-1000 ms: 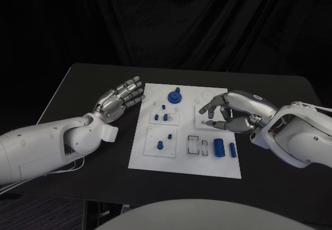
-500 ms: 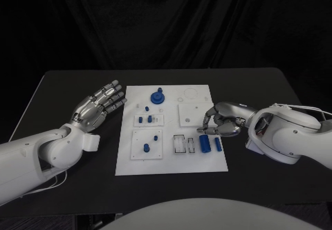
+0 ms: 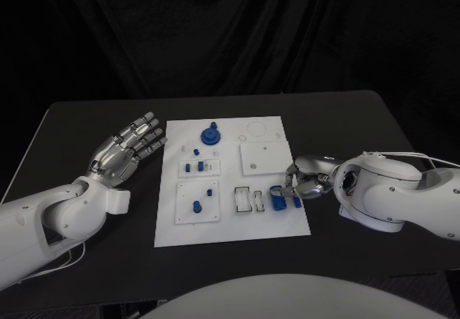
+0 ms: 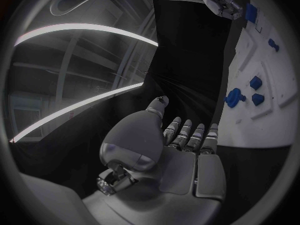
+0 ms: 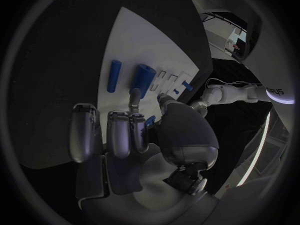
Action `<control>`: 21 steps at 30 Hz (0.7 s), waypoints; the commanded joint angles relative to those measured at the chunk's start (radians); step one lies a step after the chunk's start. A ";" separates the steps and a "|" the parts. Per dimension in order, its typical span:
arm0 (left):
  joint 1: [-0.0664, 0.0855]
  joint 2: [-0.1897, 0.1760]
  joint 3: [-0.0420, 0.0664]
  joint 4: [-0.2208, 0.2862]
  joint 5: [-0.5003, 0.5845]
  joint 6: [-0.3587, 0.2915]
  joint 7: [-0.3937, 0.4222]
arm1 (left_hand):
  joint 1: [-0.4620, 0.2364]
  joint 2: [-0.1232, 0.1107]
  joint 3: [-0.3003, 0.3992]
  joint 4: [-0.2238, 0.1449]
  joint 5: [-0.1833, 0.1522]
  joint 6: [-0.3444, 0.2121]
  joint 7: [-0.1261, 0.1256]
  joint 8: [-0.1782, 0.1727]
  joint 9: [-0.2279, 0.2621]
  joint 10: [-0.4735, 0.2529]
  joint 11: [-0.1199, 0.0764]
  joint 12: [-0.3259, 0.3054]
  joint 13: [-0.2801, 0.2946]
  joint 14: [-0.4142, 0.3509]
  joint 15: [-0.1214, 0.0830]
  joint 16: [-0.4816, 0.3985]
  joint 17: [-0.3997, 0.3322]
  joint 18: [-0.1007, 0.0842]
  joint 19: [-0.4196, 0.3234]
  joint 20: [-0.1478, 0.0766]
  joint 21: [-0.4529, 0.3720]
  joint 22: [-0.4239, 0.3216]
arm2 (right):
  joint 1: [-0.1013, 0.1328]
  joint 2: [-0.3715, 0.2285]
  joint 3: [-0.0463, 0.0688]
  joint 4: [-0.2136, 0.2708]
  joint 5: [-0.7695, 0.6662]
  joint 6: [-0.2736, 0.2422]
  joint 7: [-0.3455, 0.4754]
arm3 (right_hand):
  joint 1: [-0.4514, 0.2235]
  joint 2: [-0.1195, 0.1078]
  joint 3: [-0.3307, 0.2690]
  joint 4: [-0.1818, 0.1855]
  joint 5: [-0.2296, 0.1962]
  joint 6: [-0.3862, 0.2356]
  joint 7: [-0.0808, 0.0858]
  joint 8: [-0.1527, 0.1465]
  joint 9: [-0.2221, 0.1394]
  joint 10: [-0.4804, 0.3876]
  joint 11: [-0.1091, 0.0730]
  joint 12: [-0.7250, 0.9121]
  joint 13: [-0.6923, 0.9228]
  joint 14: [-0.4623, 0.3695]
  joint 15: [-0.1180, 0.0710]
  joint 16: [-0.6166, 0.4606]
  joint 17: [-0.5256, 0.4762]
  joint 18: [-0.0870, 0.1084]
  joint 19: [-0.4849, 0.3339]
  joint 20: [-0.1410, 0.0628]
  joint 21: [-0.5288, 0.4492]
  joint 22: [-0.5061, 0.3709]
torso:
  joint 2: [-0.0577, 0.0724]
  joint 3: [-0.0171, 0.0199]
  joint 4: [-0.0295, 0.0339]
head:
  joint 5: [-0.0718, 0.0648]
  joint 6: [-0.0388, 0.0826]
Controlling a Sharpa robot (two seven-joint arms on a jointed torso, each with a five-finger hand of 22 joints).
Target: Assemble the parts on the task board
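Observation:
The white task board [image 3: 230, 222] lies mid-table. On it stand a blue round knob [image 3: 210, 136] at the far end and small blue pegs [image 3: 195, 167] in the left blocks. A thick blue cylinder [image 3: 278, 200] and a thin one [image 3: 296, 199] lie side by side at its right near part. My right hand [image 3: 305, 181] hovers over them, fingers curled down, fingertips [image 5: 134, 93] just short of the thick cylinder [image 5: 145, 79] with nothing pinched. My left hand [image 3: 125, 151] lies open, fingers spread, left of the board [image 4: 269, 120].
A square white block [image 3: 264, 158] sits beside my right hand on the board, and two empty slots [image 3: 250, 199] lie left of the cylinders. Black table [image 3: 86, 119] runs around the board, with its edges close behind and on both sides.
The camera has shifted. My right hand has drawn back from the square block toward the near end of the board, over the two cylinders. The left hand stays open beside the board.

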 commanded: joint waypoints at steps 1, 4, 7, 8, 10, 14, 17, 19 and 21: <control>-0.001 -0.001 0.001 -0.001 -0.009 0.007 0.019 | -0.001 0.003 0.006 0.001 0.004 0.005 0.002 0.003 0.001 0.006 0.000 0.003 0.001 0.002 0.004 0.003 0.001 -0.017 0.006 0.002 0.003 -0.001 | -0.008 0.003 0.000 0.001 -0.055 0.031 -0.084 | -0.010 -0.001 -0.007 0.000 0.000 0.000 -0.001 -0.006 0.002 0.104 -0.006 0.003 0.263 0.086 -0.007 0.001 0.158 -0.015 0.055 -0.007 0.002 0.212 | -0.002 0.0005 0.0014 | 0.002 0.000; -0.001 -0.001 0.001 -0.003 -0.009 0.008 0.017 | -0.001 0.003 0.006 0.001 0.004 0.005 0.002 0.003 0.001 0.006 0.000 0.003 0.001 0.002 0.004 0.003 0.001 -0.017 0.006 0.002 0.003 -0.001 | -0.011 0.008 0.000 -0.001 -0.072 0.036 -0.090 | -0.007 -0.005 -0.008 -0.002 0.001 0.001 -0.002 -0.004 0.006 0.104 -0.007 0.003 0.263 0.085 -0.007 0.000 0.156 -0.014 0.055 -0.008 0.001 0.211 | -0.002 -0.0001 -0.0001 | 0.004 0.000; -0.001 0.001 0.001 -0.005 -0.009 0.010 0.015 | -0.001 0.003 0.006 0.001 0.004 0.004 0.002 0.003 0.000 0.005 0.000 0.002 0.001 0.002 0.004 0.003 0.001 -0.017 0.006 0.002 0.003 -0.001 | -0.015 0.014 0.000 -0.002 -0.082 0.037 -0.091 | -0.007 -0.007 -0.009 -0.001 0.000 0.001 -0.002 -0.003 0.008 0.104 -0.007 0.003 0.263 0.084 -0.007 -0.002 0.152 -0.014 0.054 -0.008 -0.001 0.210 | -0.003 -0.0013 0.0015 | 0.003 0.000; -0.001 0.002 0.001 -0.006 -0.009 0.011 0.015 | -0.001 0.003 0.006 0.001 0.004 0.004 0.002 0.003 0.000 0.005 0.000 0.002 0.001 0.002 0.004 0.003 0.001 -0.017 0.006 0.002 0.003 -0.001 | -0.016 0.016 0.000 -0.002 -0.083 0.034 -0.091 | -0.008 -0.008 -0.010 -0.001 -0.001 0.002 -0.002 -0.003 0.010 0.104 -0.007 0.003 0.263 0.084 -0.007 -0.002 0.151 -0.013 0.054 -0.008 -0.002 0.210 | -0.004 -0.0013 0.0019 | 0.003 0.000; -0.001 0.004 0.001 -0.008 -0.009 0.013 0.012 | -0.001 0.003 0.006 0.001 0.004 0.003 0.003 0.003 0.000 0.005 0.001 0.001 0.001 0.002 0.004 0.002 0.000 -0.017 0.006 0.002 0.003 -0.001 | -0.018 0.022 0.000 -0.002 -0.088 0.028 -0.093 | -0.008 -0.008 -0.010 -0.001 -0.002 0.002 -0.002 -0.002 0.011 0.104 -0.007 0.003 0.263 0.084 -0.007 -0.004 0.148 -0.013 0.053 -0.008 -0.004 0.210 | -0.004 -0.0013 0.0025 | 0.005 0.000; -0.002 0.006 0.001 -0.010 -0.010 0.014 0.010 | -0.001 0.003 0.006 0.001 0.004 0.003 0.003 0.003 0.000 0.005 0.001 0.001 0.001 0.002 0.004 0.002 0.000 -0.017 0.006 0.002 0.003 -0.001 | -0.020 0.031 0.000 -0.007 -0.092 0.035 -0.097 | -0.008 -0.007 -0.010 0.000 -0.007 0.003 -0.003 -0.003 0.012 0.104 -0.007 0.003 0.263 0.082 -0.007 -0.006 0.142 -0.012 0.052 -0.008 -0.008 0.208 | -0.003 -0.0005 0.0003 | 0.008 0.000; -0.002 0.006 0.001 -0.010 -0.010 0.015 0.009 | -0.001 0.003 0.006 0.001 0.004 0.003 0.003 0.003 0.000 0.005 0.001 0.001 0.001 0.002 0.004 0.002 0.000 -0.017 0.006 0.002 0.003 -0.001 | -0.022 0.035 0.000 -0.009 -0.093 0.033 -0.097 | -0.011 -0.006 -0.010 0.001 -0.018 0.002 -0.002 -0.011 0.012 0.104 -0.007 0.003 0.263 0.081 -0.007 -0.010 0.133 -0.010 0.049 -0.008 -0.014 0.206 | -0.004 -0.0010 0.0010 | 0.010 0.000; -0.002 0.007 0.001 -0.011 -0.010 0.016 0.008 | -0.001 0.003 0.006 0.001 0.004 0.003 0.003 0.003 0.000 0.005 0.001 0.001 0.001 0.002 0.004 0.002 0.000 -0.017 0.006 0.002 0.003 -0.001 | -0.023 0.038 0.000 -0.011 -0.094 0.028 -0.094 | -0.012 -0.005 -0.010 0.001 -0.022 0.000 -0.001 -0.016 0.011 0.104 -0.006 0.003 0.263 0.080 -0.007 -0.011 0.132 -0.010 0.049 -0.008 -0.013 0.206 | -0.004 -0.0022 0.0021 | 0.011 0.000; -0.002 0.007 0.001 -0.013 -0.010 0.016 0.006 | -0.001 0.003 0.006 0.001 0.004 0.003 0.003 0.003 0.000 0.005 0.001 0.001 0.001 0.002 0.004 0.002 0.000 -0.017 0.006 0.002 0.003 -0.001 | -0.023 0.041 0.000 -0.012 -0.094 0.024 -0.091 | -0.012 -0.004 -0.011 0.000 -0.025 -0.002 0.000 -0.025 0.007 0.104 -0.005 0.003 0.263 0.080 -0.007 -0.012 0.130 -0.010 0.047 -0.007 -0.016 0.205 | -0.003 -0.0020 0.0022 | 0.013 0.000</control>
